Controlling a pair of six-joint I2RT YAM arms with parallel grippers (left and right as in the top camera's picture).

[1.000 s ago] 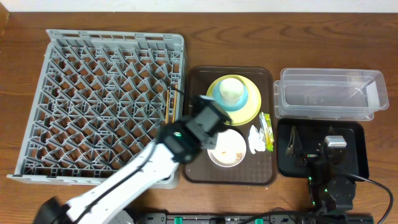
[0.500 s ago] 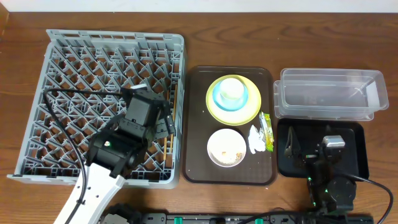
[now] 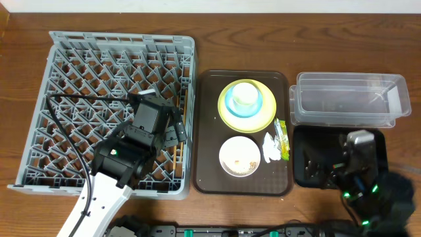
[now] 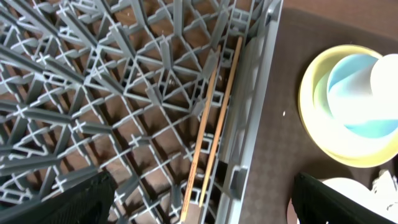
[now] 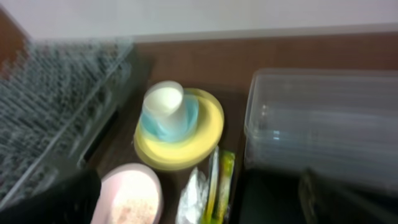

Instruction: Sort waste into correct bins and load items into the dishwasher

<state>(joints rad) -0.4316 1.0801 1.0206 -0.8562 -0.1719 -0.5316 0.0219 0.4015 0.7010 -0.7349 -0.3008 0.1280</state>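
the left gripper (image 4: 199, 190) hangs over the right edge of the grey dish rack (image 4: 93, 74), its fingers wide apart and nothing between them; the pair of chopsticks (image 4: 214, 124) lies in the rack just ahead of it, along the wall; ahead and to its right stands the yellow plate (image 4: 309, 93) carrying the light blue bowl (image 4: 360, 99) and white cup (image 4: 387, 71) — all on the brown tray (image 4: 273, 155); the right gripper (image 5: 193, 190) is also spread open and empty, above the black tray (image 3: 306, 141); just to its left lie the napkin (image 5: 194, 193) and sachet (image 5: 221, 177) — the clear tub (image 5: 323, 118) ahead of it, the white bowl (image 5: 130, 193) to its left.
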